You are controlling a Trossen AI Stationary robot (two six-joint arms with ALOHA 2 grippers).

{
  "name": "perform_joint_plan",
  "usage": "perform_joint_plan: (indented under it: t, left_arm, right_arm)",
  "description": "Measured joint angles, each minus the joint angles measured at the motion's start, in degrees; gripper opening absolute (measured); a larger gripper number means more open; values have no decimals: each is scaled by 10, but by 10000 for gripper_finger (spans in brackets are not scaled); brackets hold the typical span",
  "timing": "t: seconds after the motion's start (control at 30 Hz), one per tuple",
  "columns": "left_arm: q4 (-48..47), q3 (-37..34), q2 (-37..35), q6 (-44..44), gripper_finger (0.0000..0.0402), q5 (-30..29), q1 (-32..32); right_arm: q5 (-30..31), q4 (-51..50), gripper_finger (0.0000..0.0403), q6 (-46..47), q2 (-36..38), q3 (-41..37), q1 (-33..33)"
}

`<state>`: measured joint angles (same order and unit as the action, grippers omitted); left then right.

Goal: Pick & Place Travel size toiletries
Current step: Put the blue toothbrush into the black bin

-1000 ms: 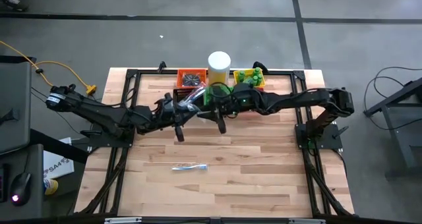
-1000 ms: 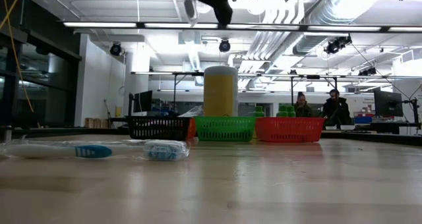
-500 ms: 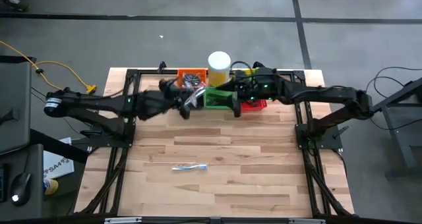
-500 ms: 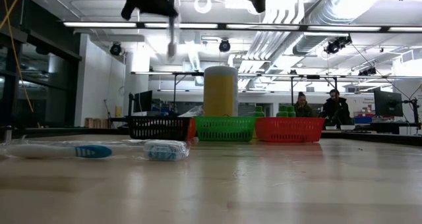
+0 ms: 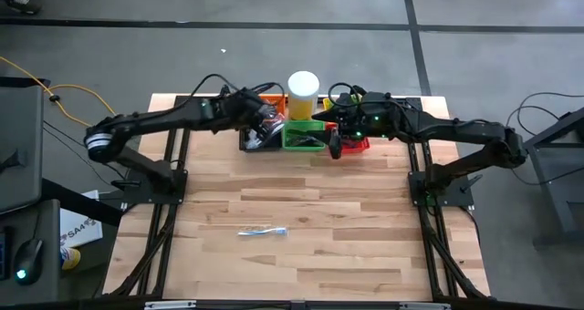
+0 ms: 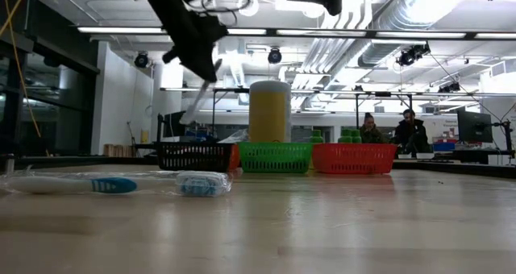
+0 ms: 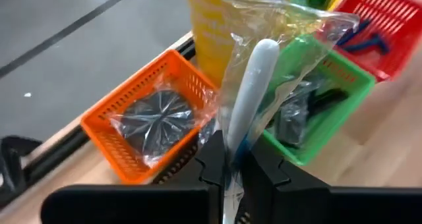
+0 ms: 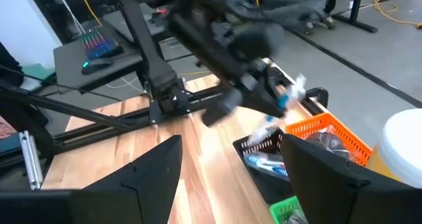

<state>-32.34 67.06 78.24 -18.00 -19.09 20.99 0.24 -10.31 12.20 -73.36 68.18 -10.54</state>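
Note:
My left gripper is shut on a clear-wrapped white-blue toothbrush, above the black basket at the table's far edge. In the low view the toothbrush slants down below the gripper. My right gripper hangs open and empty near the green basket and red basket; its fingers stand wide apart in its wrist view. A second wrapped toothbrush lies flat on the table's near middle. My left gripper pinches the wrapped toothbrush between its two fingers near its blue-marked end, wrapper and all. The fingers come from above, slanting down. The white handle reaches out past the fingertips. The toothbrush hangs tilted, lifted clear over the baskets.
An orange basket holds a dark coiled bundle; the red basket holds blue razors. A tall white-topped cylinder stands behind the green basket. The black basket holds wrapped toothbrushes. Open wood lies toward the near edge.
My left gripper has carried the toothbrush toward the table's far edge, over the black basket; the toothbrush has tipped from hanging straight down to a slant. My right gripper has drawn away from the left one toward the table's right and far edge, over the baskets.

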Motion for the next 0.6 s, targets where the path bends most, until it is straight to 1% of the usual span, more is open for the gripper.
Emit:
perform_joint_plan:
  t: [0.13, 0.33, 0.6]
  left_arm:
    - [-17, 25, 49, 36, 27, 7, 16]
    - [-72, 56, 113, 30, 28, 7, 23]
    - [-72, 60, 163, 20, 30, 15, 23]
  right_arm:
    - [-1, 0, 251, 0, 0, 0, 0]
    - [-1, -6, 251, 2, 0, 0, 0]
    - [-1, -26, 251, 2, 0, 0, 0]
